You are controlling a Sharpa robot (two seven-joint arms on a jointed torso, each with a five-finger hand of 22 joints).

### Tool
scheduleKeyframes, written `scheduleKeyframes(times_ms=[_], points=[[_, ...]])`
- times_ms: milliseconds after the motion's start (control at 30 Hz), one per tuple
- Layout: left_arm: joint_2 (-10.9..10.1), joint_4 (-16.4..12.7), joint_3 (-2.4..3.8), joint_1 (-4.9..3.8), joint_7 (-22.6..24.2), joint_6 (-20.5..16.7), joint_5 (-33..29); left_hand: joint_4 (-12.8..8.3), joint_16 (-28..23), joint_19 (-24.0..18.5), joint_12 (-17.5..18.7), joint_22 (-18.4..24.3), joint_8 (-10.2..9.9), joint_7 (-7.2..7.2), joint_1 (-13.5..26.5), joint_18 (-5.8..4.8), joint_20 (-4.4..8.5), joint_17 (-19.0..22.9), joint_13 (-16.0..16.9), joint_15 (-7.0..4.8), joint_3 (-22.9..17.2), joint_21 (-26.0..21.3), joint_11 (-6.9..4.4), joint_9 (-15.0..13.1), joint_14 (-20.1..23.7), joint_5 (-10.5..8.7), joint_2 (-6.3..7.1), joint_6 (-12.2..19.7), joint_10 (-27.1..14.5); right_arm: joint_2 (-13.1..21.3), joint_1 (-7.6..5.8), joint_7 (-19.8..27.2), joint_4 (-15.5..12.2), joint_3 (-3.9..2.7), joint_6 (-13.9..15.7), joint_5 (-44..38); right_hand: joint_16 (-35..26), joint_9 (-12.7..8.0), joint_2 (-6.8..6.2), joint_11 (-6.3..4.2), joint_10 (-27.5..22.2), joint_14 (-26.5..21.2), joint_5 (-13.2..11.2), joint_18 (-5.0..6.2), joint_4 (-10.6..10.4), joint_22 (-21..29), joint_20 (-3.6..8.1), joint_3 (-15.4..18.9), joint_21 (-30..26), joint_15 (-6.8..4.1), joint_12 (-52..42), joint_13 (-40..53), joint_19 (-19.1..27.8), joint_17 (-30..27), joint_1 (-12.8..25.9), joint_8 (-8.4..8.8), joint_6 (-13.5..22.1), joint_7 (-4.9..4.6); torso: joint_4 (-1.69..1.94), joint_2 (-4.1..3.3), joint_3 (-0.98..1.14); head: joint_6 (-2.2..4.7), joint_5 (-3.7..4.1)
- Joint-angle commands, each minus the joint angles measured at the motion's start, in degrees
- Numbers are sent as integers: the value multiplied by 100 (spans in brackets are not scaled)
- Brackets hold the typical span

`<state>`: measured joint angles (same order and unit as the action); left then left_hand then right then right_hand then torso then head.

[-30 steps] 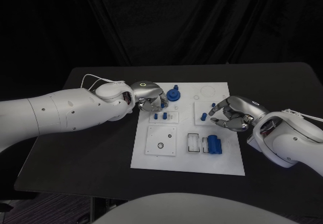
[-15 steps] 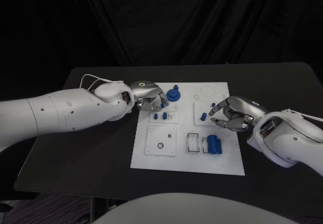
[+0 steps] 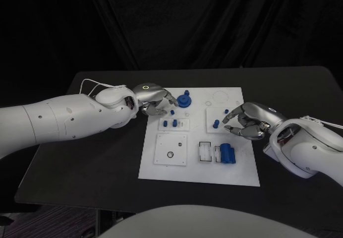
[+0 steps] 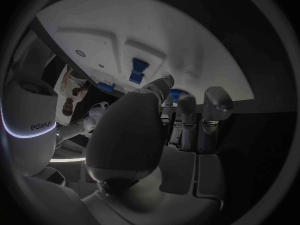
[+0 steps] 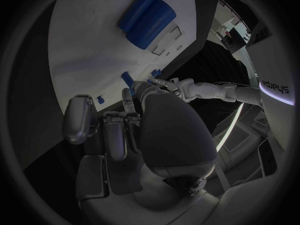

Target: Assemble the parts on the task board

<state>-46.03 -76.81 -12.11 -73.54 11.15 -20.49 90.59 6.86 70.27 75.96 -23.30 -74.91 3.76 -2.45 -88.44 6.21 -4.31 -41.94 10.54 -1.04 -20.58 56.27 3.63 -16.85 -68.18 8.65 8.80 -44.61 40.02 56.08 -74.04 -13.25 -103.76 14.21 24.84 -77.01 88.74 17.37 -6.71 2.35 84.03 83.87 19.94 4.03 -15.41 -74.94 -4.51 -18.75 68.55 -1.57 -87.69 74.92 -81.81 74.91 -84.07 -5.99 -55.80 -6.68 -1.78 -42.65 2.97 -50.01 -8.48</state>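
Slightly leftward and farther, the left hand (image 3: 156,100) has been drawn back; it is partly open and empty. Curled, empty fingers are shown by the right hand (image 3: 247,121) over the task board (image 3: 200,171).

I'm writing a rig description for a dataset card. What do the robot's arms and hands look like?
Both arms are bulky, smooth white shells with small dark screw dots. The left hand and right hand are silver metal with grey finger pads. A glowing ring marks the back of the left hand. A thin white cable loops at each wrist.
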Motion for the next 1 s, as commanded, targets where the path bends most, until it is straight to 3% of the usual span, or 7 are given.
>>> scheduleKeyframes(times_ms=[33, 233, 533, 633, 667, 800, 1000], points=[[-84, 8, 3, 10, -17, -433, 18, -64, -175, -181, -87, -5, 24, -25, -103, 95, 2, 267, 11, -6, -28, -417, -7, 36, 201, -67, 37, 39, -124, 33, 7, -47, -42, -3, 15, -8, -19, -9, -24, -37, 328, 557, 12, 71, 12, -874, 26, -26, -7, -37, 16, 1229, 19, 1324, 21, -13, -16, -1, 1, 0, -2, 1, 3], [-402, -88, 3, 10, 115, -1104, -15, 69, -972, -1185, -527, 1506, 34, -127, -92, 438, -27, 1270, 62, 36, 129, -3384, -51, 176, 1160, -330, 99, 49, -649, 135, -6, 2, -104, -4, 145, -8, -21, -12, -32, -38, 320, 556, 11, 70, 16, -875, 27, -27, -2, -38, 24, 1220, 16, 1321, 18, -8, -8, -1, 7, 1, -5, 1, 48], [-840, -170, 2, 9, 1278, -1610, -2227, 451, -2690, -2562, -1143, 3562, 25, -222, -379, 334, -489, 1974, 57, 512, 220, -5297, 37, 338, 2824, -310, 190, 289, -1814, 332, -376, 147, -179, -4, 575, -61, -333, -63, -308, 16, -429, 406, 303, 201, 324, -679, -2, -263, -733, 3, 748, 503, 352, 949, -262, 50, 25, -57, -7, -1, -3, 1, -13], [-907, -171, 2, 9, 1872, -1402, -3203, 962, -3166, -4538, -1513, 4677, 68, 91, -241, 307, -410, 2167, 46, 434, 894, -5256, 30, 357, 4687, 407, -78, 153, -2567, 345, -544, 133, -170, -4, 668, -111, -448, -88, -388, 61, -1175, 337, 316, 249, 380, -607, -28, -400, -1015, 43, 1410, -77, 487, 819, -328, 89, 81, -103, -4, 6, -9, 14, 20], [-933, -185, 2, 9, 2121, -1239, -3687, 952, -3233, -3900, -1746, 4285, 55, 159, -144, 279, -437, 2310, 30, 471, 1017, -4705, 40, 381, 5093, 409, -177, 111, -2688, 338, -624, 122, -140, -4, 698, -143, -479, -92, -407, 75, -1551, 316, 313, 260, 382, -590, -42, -439, -1091, 59, 1735, -362, 527, 784, -328, 94, 85, -116, -4, 7, -10, 36, 29], [-972, -250, 2, 9, 2846, -418, -5397, 985, -3530, -5193, -1996, 4526, 2, 303, 366, 258, -404, 2912, -217, 394, 1395, -5260, 29, 476, 5756, 784, -512, 122, -2982, 281, -799, 59, 49, -4, 725, -322, -569, -102, -476, 137, -3480, 240, 386, 304, 402, -535, -91, -628, -1364, 116, 3464, -1875, 682, 684, -336, 104, 92, -155, 9, 12, -14, 127, 110], [-996, -551, 1, 9, 3483, 882, -7699, 983, -4464, -6390, -1793, 5650, -30, 821, 1354, 364, -745, 3750, -696, 686, 2351, -5344, 248, 845, 6043, 1083, -1167, 747, -2928, 130, -894, -112, 416, -3, 515, -1076, -571, -84, -523, 172, -3755, 219, 380, 310, 480, -555, -127, -769, -1386, 144, 3990, -2453, 708, 673, -324, 69, 32, -174, 37, 15, -28, 303, 296]])
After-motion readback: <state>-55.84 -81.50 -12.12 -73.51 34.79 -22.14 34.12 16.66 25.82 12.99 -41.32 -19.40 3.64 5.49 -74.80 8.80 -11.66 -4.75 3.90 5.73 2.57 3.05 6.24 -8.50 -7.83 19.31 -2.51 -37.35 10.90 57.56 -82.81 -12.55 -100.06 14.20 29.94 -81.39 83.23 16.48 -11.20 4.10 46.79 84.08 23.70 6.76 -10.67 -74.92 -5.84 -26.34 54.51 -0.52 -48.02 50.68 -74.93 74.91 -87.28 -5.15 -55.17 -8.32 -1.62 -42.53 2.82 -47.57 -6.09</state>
